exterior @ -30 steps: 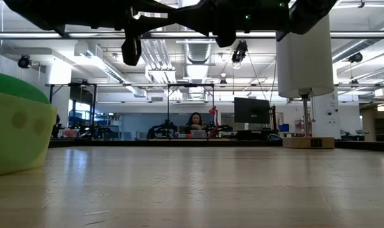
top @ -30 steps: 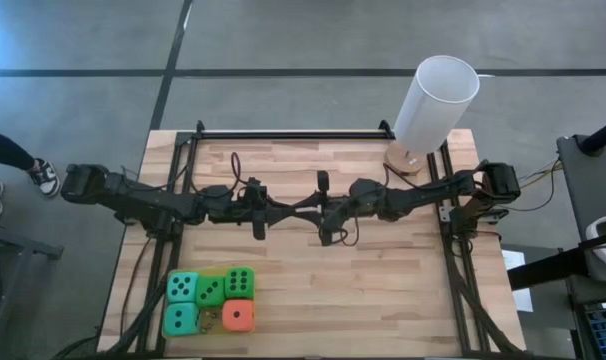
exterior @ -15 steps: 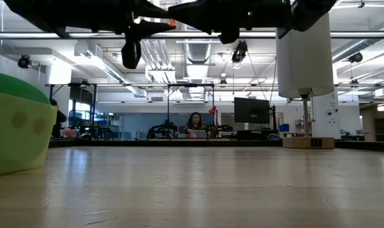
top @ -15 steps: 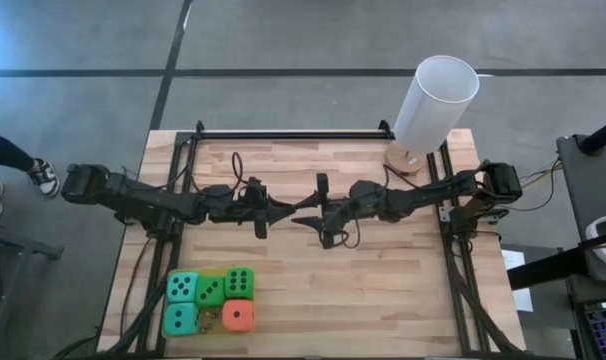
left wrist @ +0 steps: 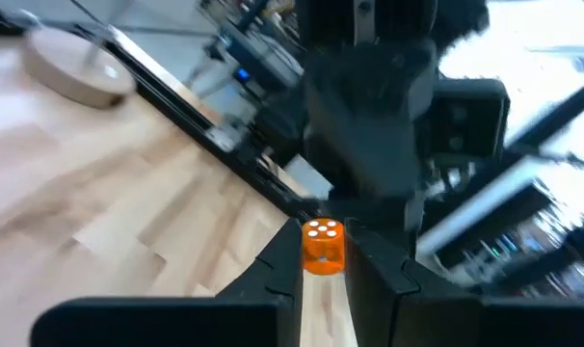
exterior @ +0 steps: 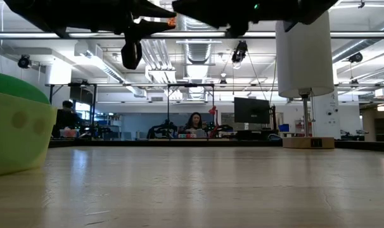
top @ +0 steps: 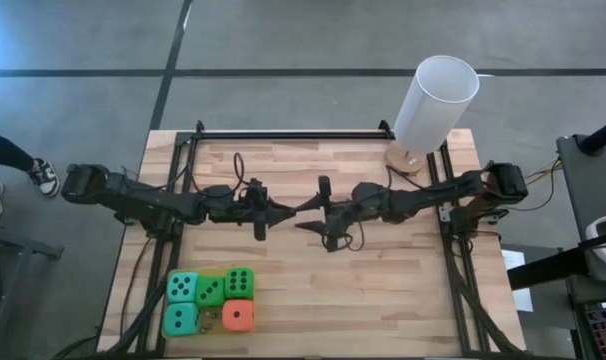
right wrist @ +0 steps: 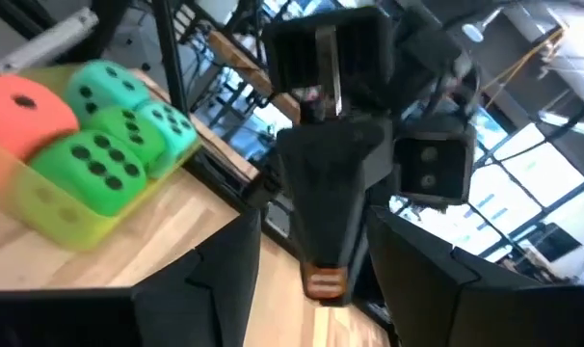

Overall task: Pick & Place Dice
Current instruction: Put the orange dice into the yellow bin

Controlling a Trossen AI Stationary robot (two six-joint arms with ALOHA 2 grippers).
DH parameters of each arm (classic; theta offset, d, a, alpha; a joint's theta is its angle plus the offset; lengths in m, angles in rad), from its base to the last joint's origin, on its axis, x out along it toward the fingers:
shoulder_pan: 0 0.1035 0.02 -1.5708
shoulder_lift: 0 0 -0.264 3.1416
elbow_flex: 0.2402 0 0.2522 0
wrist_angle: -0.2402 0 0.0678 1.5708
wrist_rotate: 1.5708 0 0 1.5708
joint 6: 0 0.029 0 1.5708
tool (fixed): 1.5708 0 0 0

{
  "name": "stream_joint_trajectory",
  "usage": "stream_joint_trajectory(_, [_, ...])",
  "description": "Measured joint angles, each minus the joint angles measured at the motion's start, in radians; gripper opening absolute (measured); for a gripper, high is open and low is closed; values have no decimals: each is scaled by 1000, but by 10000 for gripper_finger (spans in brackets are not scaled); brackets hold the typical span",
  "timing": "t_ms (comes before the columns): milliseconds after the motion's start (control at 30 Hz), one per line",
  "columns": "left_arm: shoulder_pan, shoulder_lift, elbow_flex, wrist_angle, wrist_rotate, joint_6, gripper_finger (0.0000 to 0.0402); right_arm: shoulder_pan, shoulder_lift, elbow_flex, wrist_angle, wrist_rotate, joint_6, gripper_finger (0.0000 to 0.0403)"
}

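Several soft dice (top: pixel 210 300), teal, green and orange-red, sit in a yellow-green tray (right wrist: pixel 51 217) at the table's near left. High over the table's middle, my left gripper (top: pixel 288 209) is shut on a small orange die with white pips (left wrist: pixel 323 246). My right gripper (top: pixel 306 214) faces it, open. Its fingers (right wrist: pixel 236 265) stand on either side of the left fingertips and the orange die (right wrist: pixel 323 281) and touch nothing. A white cylinder (top: pixel 435 103) stands on a round wooden base (top: pixel 403 160) at the far right. My left gripper pinches the small orange die by two opposite sides (left wrist: pixel 307 253) between its two fingers, at their free ends. The fingers lie level and point toward the table's right. The die is lifted well clear of the table, its pipped face (left wrist: pixel 322 229) turned toward the wrist.
Black frame rails (top: pixel 283 134) run along the table's far edge and down both sides. Bare wooden tabletop (top: pixel 363 290) lies under and in front of the grippers. A person's shoe (top: pixel 43 178) shows on the floor beyond the left edge.
My right gripper has opened partway, its fingers spreading to either side of my left gripper's tips. The small orange die, hidden in the low view a second ago, now shows there. My left gripper has kept still and shut.
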Motion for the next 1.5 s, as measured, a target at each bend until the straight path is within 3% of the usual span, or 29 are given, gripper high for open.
stream_joint_trajectory(300, [0, -45, 2, -108, 223, 50, 57, 30, -139, 0, -221, -2, 108, 188])
stream_joint_trajectory(567, [0, -201, 2, -464, 245, 179, 60, 35, -249, -1, -391, -33, 172, 189])
stream_joint_trajectory(800, [-35, -359, 2, -690, 245, 180, 57, 35, -287, -2, -446, -35, 181, 189])
stream_joint_trajectory(1033, [-186, -439, 3, -729, 224, 145, 58, 35, -292, -2, -468, -35, 180, 189])
stream_joint_trajectory(1233, [-361, -432, 4, -749, 131, 74, 58, 35, -286, -2, -478, -35, 180, 184])
stream_joint_trajectory(1500, [-558, -416, 3, -857, 90, -233, 57, 35, -287, -2, -482, -34, 181, 180])
